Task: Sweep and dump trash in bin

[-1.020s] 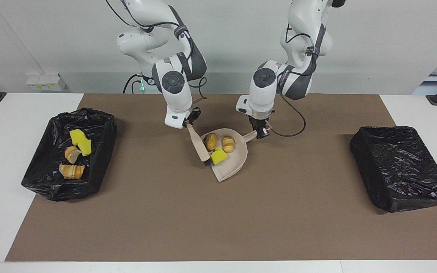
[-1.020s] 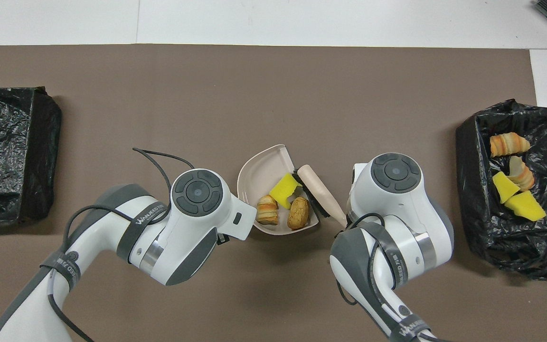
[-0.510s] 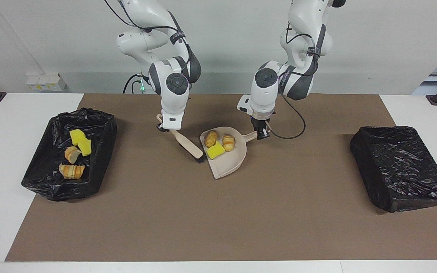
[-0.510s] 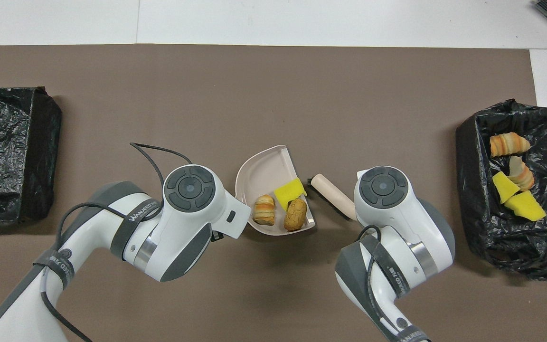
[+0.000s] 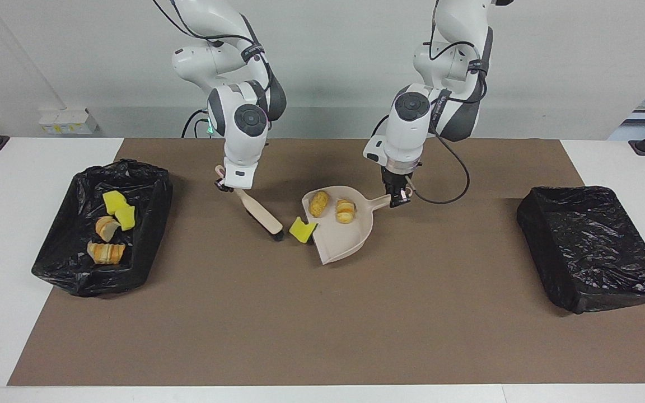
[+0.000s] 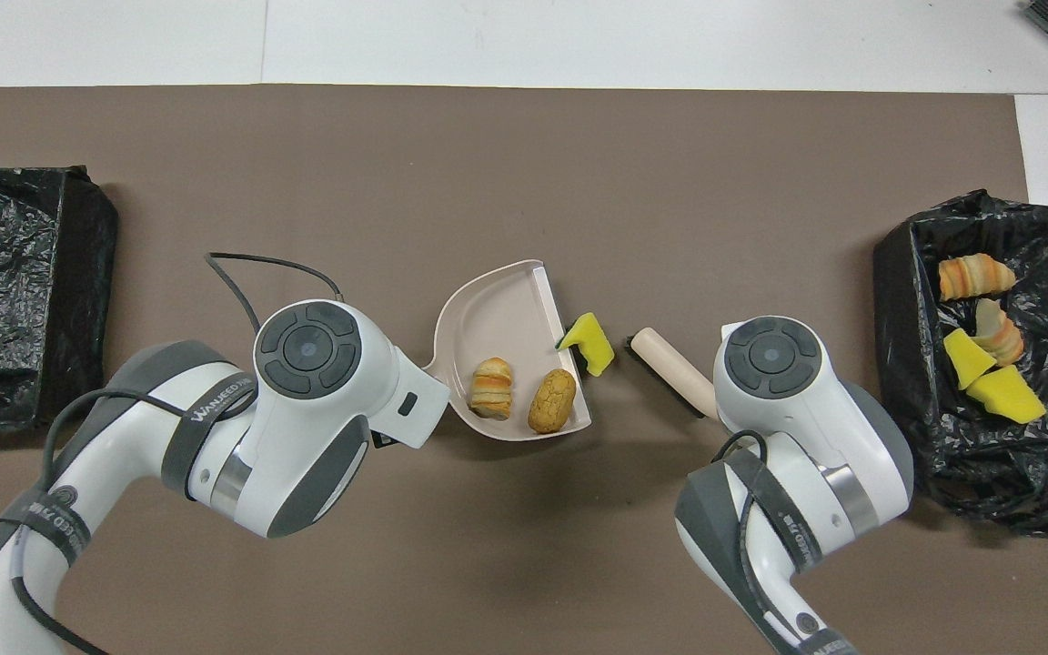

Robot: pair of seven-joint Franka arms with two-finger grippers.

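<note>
While your left gripper [image 5: 398,197] has its jaws clamped on the dustpan's short handle, near the frame's centre in the facing view, the dustpan [image 5: 345,238] hangs tilted with its open lip low, probably to keep the load in its closed end. Two bread bits [image 5: 331,207] sit there, rounded, ridged and golden-brown. One yellow sponge chunk [image 5: 302,229] is off the pan, just beside its lip, between pan and brush; it looks soft and blocky.

Your right gripper [image 5: 227,186] has its jaws shut on the brush [image 5: 261,215], a smooth beige handle slanting down to dark bristles near the sponge, placed well to push it back in.

At the facing view's left edge, the lined bin [image 5: 149,224] already holds four pieces [image 5: 111,226] in crinkled black plastic. A second bin [image 5: 591,246] sits at the right edge, its wrinkled, glossy black plastic showing nothing on it. Both rest on the brown-matted bench [image 5: 322,324].
</note>
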